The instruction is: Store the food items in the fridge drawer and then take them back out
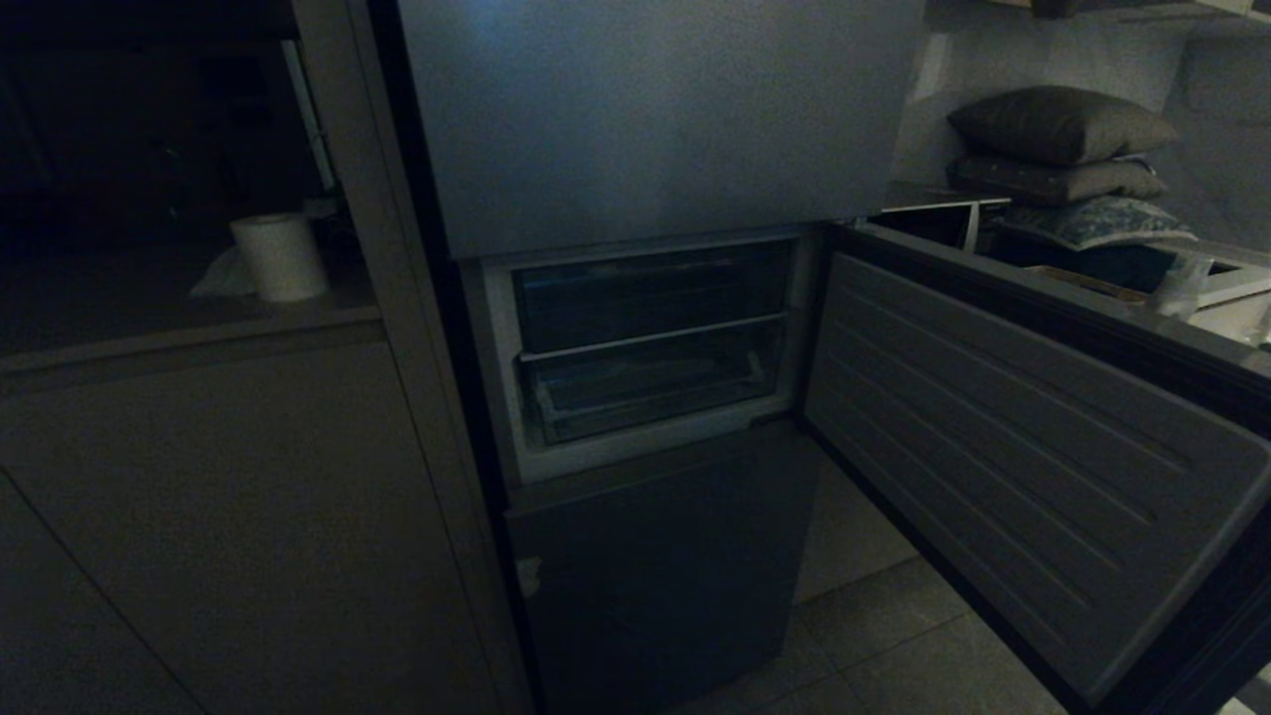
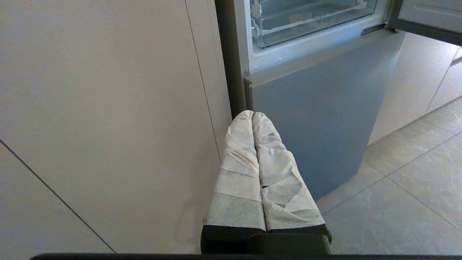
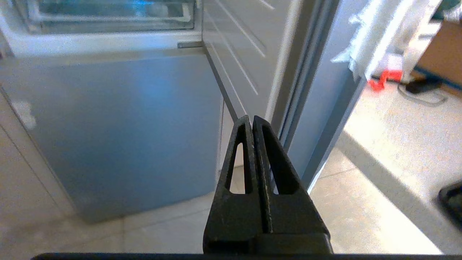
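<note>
The grey-blue fridge's middle section stands open. The clear fridge drawer [image 1: 650, 387] sits pushed in under a flat shelf, and I see nothing red inside it. It also shows at the edge of both wrist views as the fridge drawer [image 2: 306, 20] and the fridge drawer [image 3: 108, 16]. The food items are out of view. Neither arm shows in the head view. My left gripper [image 2: 252, 115], its fingers wrapped in white tape, is shut and empty, low before the left edge of the bottom door. My right gripper [image 3: 251, 120], black, is shut and empty, low near the open door's hinge corner.
The middle door [image 1: 1023, 467] swings wide to the right over the tiled floor. A pale cabinet panel [image 1: 218, 516] flanks the fridge on the left, with a paper roll [image 1: 281, 256] on its counter. Stacked cushions [image 1: 1062, 129] lie at the back right. A red object [image 3: 384, 78] lies on the floor.
</note>
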